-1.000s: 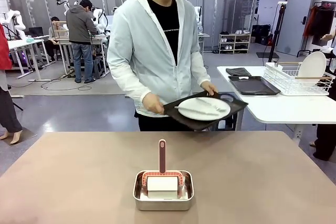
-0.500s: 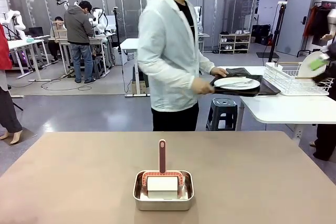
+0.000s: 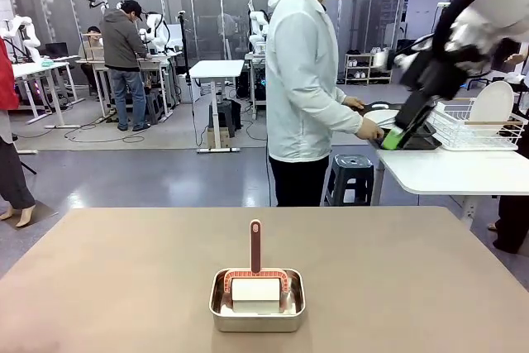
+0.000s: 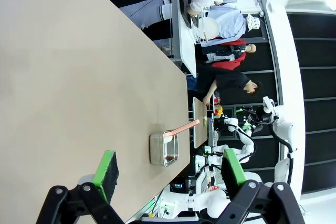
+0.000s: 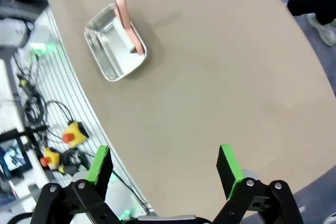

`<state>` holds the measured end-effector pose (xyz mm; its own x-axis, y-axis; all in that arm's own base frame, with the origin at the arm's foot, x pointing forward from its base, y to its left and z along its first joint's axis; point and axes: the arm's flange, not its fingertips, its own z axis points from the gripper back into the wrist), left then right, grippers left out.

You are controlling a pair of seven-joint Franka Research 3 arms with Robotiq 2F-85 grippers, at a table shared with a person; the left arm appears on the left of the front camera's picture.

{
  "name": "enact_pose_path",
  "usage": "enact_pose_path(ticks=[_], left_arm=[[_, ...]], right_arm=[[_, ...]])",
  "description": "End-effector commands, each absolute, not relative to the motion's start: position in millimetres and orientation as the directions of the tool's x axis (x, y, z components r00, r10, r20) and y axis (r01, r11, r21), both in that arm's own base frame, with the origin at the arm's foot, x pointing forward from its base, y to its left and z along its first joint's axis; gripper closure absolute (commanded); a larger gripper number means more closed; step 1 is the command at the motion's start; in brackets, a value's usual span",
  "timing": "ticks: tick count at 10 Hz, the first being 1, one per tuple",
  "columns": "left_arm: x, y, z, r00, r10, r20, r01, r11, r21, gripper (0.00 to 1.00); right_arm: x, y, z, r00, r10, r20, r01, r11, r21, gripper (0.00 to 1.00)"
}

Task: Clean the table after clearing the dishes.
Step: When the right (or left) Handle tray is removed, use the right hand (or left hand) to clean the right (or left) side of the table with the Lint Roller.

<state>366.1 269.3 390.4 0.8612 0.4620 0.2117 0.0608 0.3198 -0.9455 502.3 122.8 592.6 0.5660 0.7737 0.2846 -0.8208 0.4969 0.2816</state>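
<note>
1. Since the earlier frame, the person has turned from the table to the white side table, and the right gripper has swung into the upper right of the front view.
2. We see a plate at the person's hands over the side table, on a dark tray partly hidden behind that gripper; the brown table is cleared of dishes.
3. Near the table's near edge stands a steel pan holding a cleaning tool, its pink handle upright.
4. We judge the tool light and its handle stiff; the handle's middle offers the best hold. The pan looks smooth and loose, so it may slide or lift along.
5. Right gripper: jaws wide apart, empty, high above the table. Left gripper: likewise spread, holding nothing.
</note>
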Motion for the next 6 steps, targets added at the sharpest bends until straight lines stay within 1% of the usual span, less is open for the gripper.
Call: enact_pose_path(ticks=[1,4,5,6], left_arm=[[363,269,395,0.861,0.466,0.201,0.052,0.314,-0.948,0.00],[363,269,395,0.861,0.466,0.201,0.052,0.314,-0.948,0.00],[363,269,395,0.861,0.466,0.201,0.052,0.314,-0.948,0.00],[363,269,395,0.861,0.466,0.201,0.052,0.314,-0.948,0.00]], right_arm=[[507,167,570,0.508,0.841,0.188,-0.857,0.470,0.212,0.00],[497,218,538,0.430,0.886,0.173,-0.893,0.389,0.225,0.00],[488,218,535,0.439,0.880,0.181,-0.894,0.406,0.192,0.00],[498,218,541,0.424,0.888,0.179,-0.892,0.376,0.252,0.00]])
